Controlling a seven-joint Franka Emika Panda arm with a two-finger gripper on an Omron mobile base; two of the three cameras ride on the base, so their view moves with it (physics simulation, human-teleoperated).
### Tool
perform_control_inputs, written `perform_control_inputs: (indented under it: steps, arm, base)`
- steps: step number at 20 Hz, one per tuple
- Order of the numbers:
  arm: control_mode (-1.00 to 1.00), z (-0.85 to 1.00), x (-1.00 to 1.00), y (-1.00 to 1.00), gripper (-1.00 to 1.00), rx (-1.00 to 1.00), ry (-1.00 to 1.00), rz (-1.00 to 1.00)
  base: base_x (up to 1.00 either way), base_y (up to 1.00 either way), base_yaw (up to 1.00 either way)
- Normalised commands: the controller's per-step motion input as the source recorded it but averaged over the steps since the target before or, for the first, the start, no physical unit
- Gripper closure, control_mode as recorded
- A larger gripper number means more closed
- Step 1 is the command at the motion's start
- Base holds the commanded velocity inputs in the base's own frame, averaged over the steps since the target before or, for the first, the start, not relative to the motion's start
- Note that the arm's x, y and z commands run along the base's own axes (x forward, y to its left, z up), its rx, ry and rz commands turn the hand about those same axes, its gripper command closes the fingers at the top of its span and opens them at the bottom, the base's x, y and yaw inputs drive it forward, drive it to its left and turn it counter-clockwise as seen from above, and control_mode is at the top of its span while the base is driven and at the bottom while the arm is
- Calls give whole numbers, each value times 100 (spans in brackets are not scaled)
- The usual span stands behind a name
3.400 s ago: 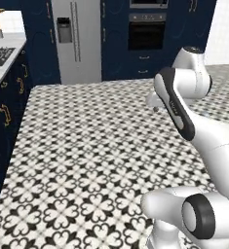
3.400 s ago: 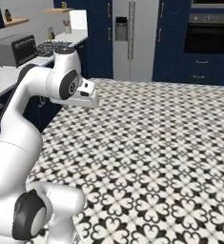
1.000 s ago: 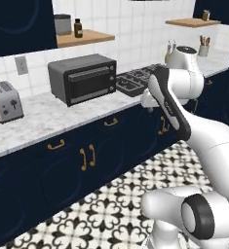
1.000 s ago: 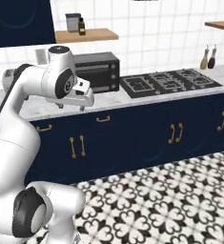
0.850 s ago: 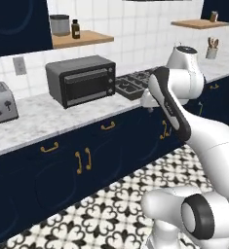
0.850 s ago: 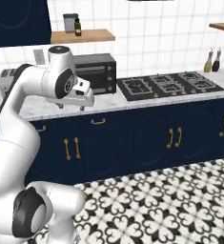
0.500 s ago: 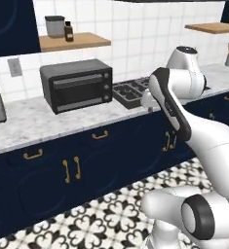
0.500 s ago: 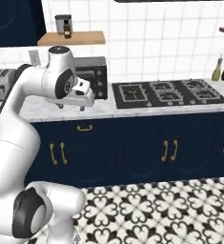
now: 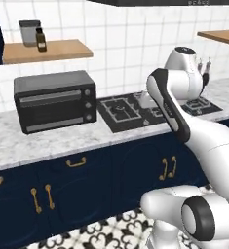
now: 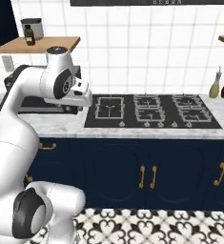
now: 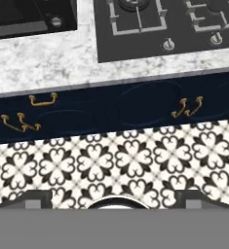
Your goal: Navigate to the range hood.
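— Where, the range hood (image 10: pixel 151 2)?
— High on the tiled wall, a dark slab along the top edge, straight above the gas cooktop (image 10: pixel 153 110). Mounted there to draw off whatever rises from the burners. Light control buttons just visible on its front edge.
— And the worktop (image 9: pixel 47 141)?
— Marble, running under the wall, above navy cabinets (image 10: pixel 147 174). Cooktop sunk into it; toaster oven (image 9: pixel 55 101) parked beside, only a narrow gap between them. Wooden shelf (image 9: pixel 45 51) above that, carrying a canister (image 9: pixel 29 32) and a small bottle (image 9: pixel 41 40), kept off the working surface.
— Two more bottles (image 10: pixel 220 84)?
— Right of the cooktop, against the tiles, near to hand for cooking.
— Tool?
— Folded in close, pointed down at the patterned floor (image 11: pixel 116 160), probably tucked for driving. Wide or narrow: cannot tell.
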Motion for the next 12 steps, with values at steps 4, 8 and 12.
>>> perform_control_inputs:
  steps: [4,8,12]
  arm:
    - [100,0,0,0,-100,0,0,0]
    - [100,0,0,0,-100,0,0,0]
    - [100,0,0,0,-100,0,0,0]
  base:
    - [100,-100,24]
    - [97,-100,23]
    - [72,-100,14]
